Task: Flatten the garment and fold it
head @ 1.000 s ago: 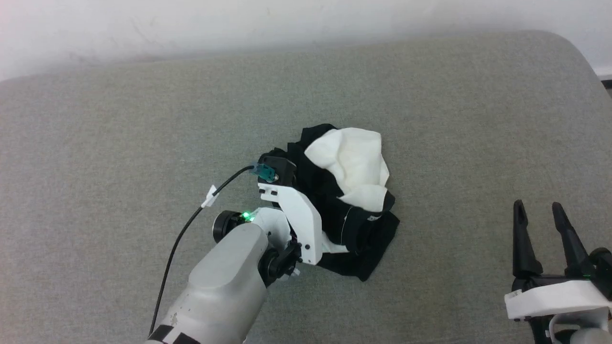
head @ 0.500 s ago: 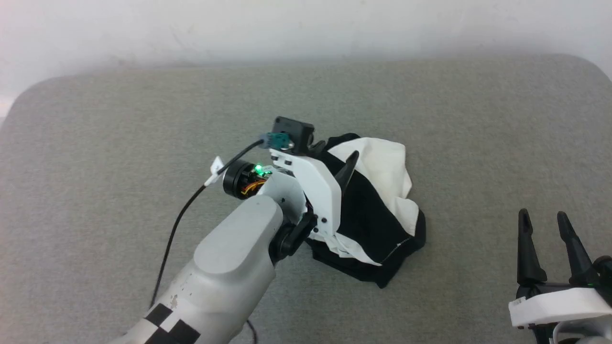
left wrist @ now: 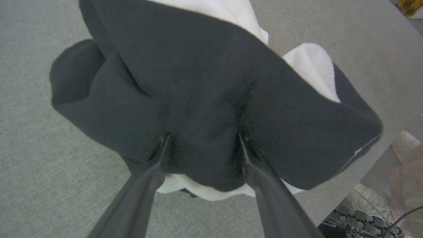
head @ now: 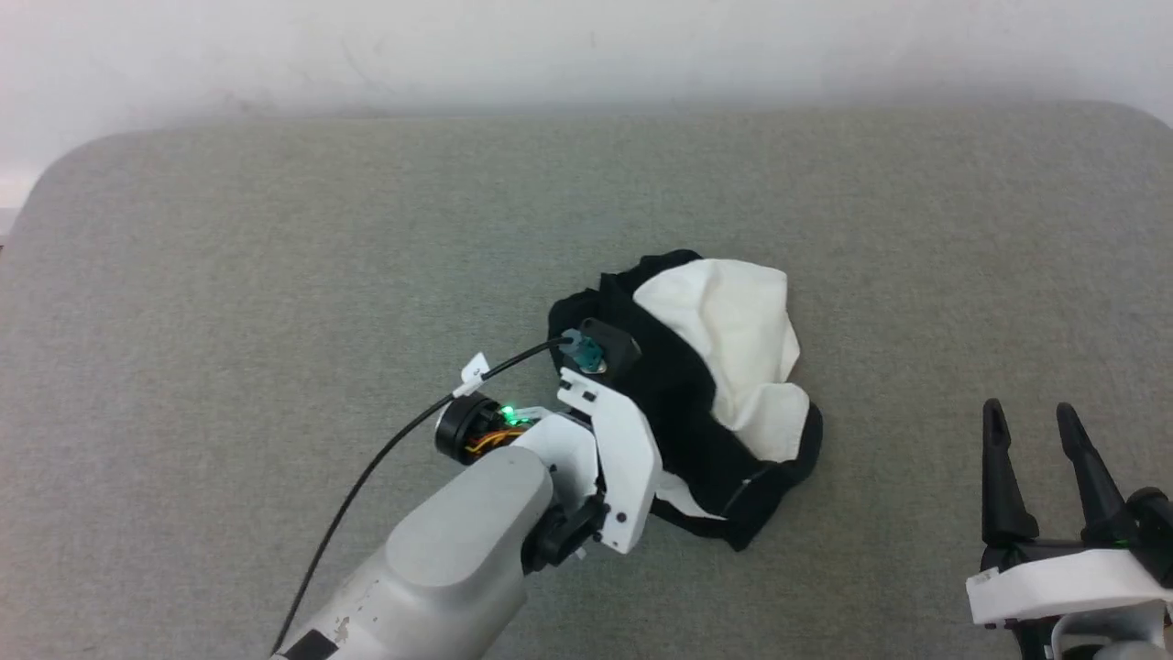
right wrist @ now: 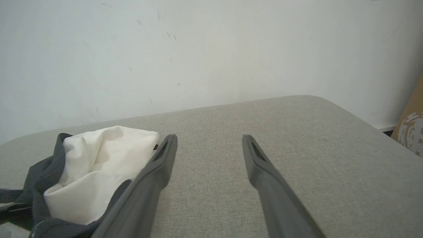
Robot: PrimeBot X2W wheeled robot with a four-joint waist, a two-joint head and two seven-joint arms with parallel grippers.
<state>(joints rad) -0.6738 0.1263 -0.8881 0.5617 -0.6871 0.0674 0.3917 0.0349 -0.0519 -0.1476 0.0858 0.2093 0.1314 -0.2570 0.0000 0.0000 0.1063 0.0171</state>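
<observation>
The garment (head: 733, 339) lies crumpled in a heap on the grey cushion, a white panel on its far right and black folds on its near left. My left wrist (head: 605, 440) hangs over the heap's near-left side, pointing down into it. In the left wrist view my left gripper (left wrist: 203, 138) is open, both fingertips (left wrist: 164, 142) pressed into the black cloth (left wrist: 198, 82), with a hump of cloth between them. My right gripper (head: 1028, 410) stands open and empty at the lower right, apart from the heap. Its wrist view shows the garment (right wrist: 99, 155) left of its fingers.
The grey padded surface (head: 229, 275) runs to a white wall (head: 550, 46) at the back, with rounded far corners. A black cable (head: 394, 440) trails from my left wrist. In the left wrist view, past the cushion's edge, shoes and clutter (left wrist: 380, 201) lie on the floor.
The camera shifted after the earliest frame. My left gripper went from shut on the cloth to open, rose above the heap, then came down into the black folds. The right arm stayed put.
</observation>
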